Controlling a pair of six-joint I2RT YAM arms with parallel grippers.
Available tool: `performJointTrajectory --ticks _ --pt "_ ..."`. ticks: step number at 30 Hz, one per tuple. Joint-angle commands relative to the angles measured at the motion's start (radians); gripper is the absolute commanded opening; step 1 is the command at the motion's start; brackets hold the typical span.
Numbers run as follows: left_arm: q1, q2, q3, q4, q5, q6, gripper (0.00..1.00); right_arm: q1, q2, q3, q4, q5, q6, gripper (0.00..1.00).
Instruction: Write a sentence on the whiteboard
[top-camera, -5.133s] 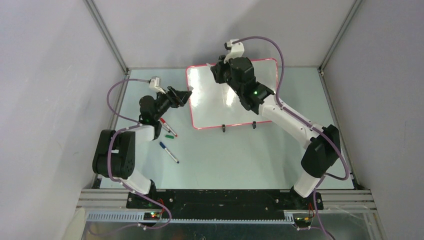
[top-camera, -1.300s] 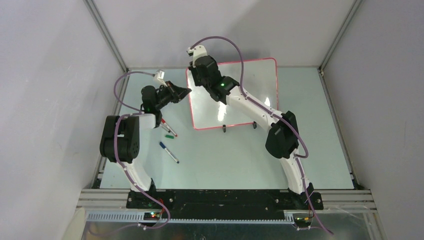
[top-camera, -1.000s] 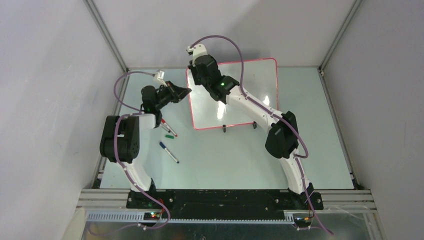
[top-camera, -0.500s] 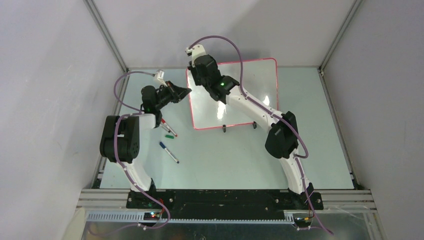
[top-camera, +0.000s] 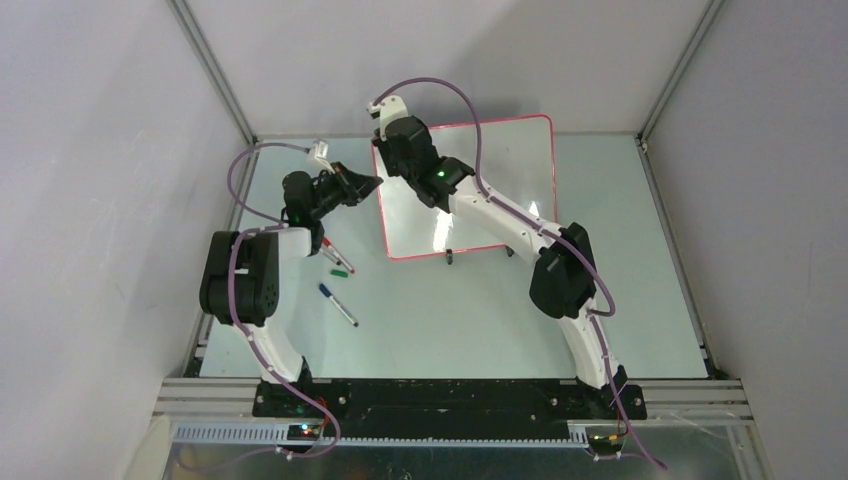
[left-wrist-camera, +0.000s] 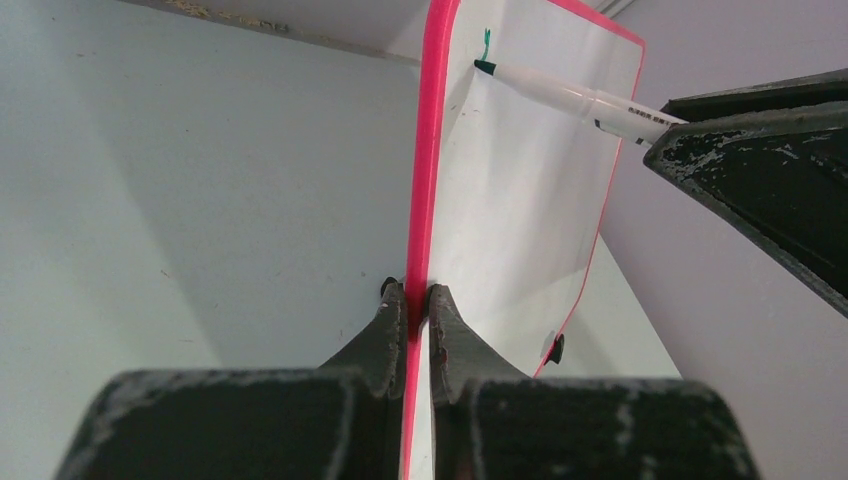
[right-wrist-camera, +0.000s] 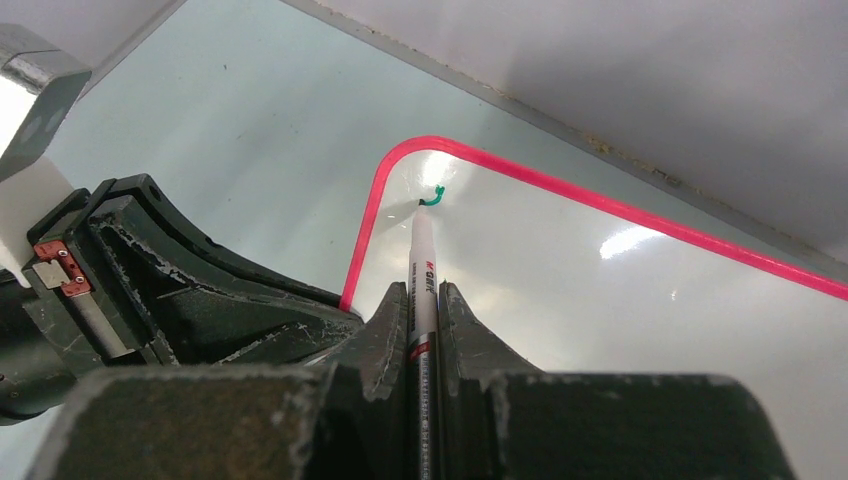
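**Right gripper (right-wrist-camera: 424, 292) is pressing a marker (right-wrist-camera: 423, 262) to the whiteboard (top-camera: 500, 170) while the left gripper (left-wrist-camera: 417, 300) is clamping its rim**

The whiteboard, glossy white with a thin red-pink rim and rounded corners, is resting on two small black feet (top-camera: 447, 257) toward the far side of a pale green table (top-camera: 450, 310). The left gripper is reaching in from the whiteboard's left side. Its two fingers are pinching the left rim tightly, one on each face of the board.

The right gripper is working at the whiteboard's upper left corner. Its fingers are clamping the barrel of a slim white marker, with the dark tip pointing away from the gripper and touching the board just inside the rounded corner.

The sentence (right-wrist-camera: 434, 196) is only beginning: one short, hooked green stroke is showing right at the marker's tip, close to that same corner.

Three spare markers are lying on the table just off the whiteboard's near left corner: a red one (top-camera: 330, 247), another beside it (top-camera: 340, 269) and a blue-capped one (top-camera: 338, 305).
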Motion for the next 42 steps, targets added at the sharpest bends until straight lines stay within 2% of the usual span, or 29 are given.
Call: performJointTrajectory --ticks 1,42 --pt "-0.013 -0.028 0.011 0.021 0.006 0.026 0.0 -0.002 -0.043 0.013 0.031 0.017 -0.015 0.0" --pt "-0.013 -0.034 0.012 0.013 0.005 0.036 0.0 -0.007 -0.043 0.026 -0.012 0.03 -0.018 0.0"
